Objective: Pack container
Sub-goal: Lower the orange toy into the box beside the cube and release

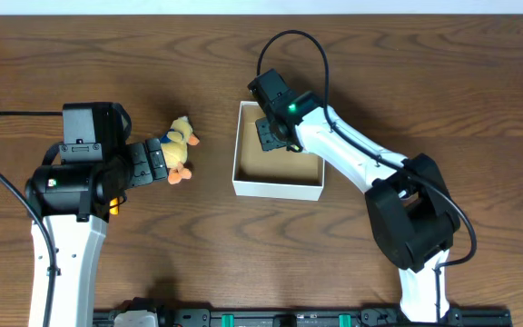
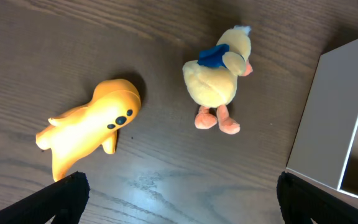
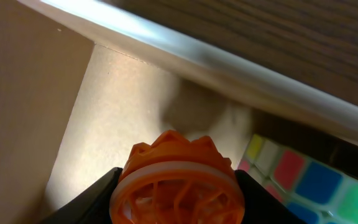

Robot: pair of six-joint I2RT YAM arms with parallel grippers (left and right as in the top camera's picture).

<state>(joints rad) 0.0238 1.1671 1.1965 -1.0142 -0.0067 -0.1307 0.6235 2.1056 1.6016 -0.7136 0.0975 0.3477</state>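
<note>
**A:** Two toys lie out on the bench point(image 1: 379, 54) under the left arm: a yellow plush duck point(image 2: 219, 78) and an orange figure point(image 2: 92, 127) on its side. What holds what?

**B:** The left fingers point(image 2: 64, 202) stand wide and empty above that pair. The right fingers point(image 3: 92, 202) are closed on an orange ribbed toy point(image 3: 174, 162), low inside the container point(image 1: 278, 189), the white box that sits mid-bench, just right of the duck.

**A:** So the step in hand is the drop, I judge.

**B:** I think so too. To do it well, lower until the toy is near the brown floor. Then part the fingers only enough to release it, so it neither bounces nor rolls.

**A:** Anything in the way?

**B:** A coloured puzzle cube point(image 3: 309, 183) shows at the lower right of the right wrist view, seemingly inside the box. I cannot tell whether the toy touches it. Aim for the bare floor beside it, clear of the wall.

**A:** And coming out?

**B:** Lift straight up, so the fingers do not catch the low rim and shove the box toward the duck
</note>
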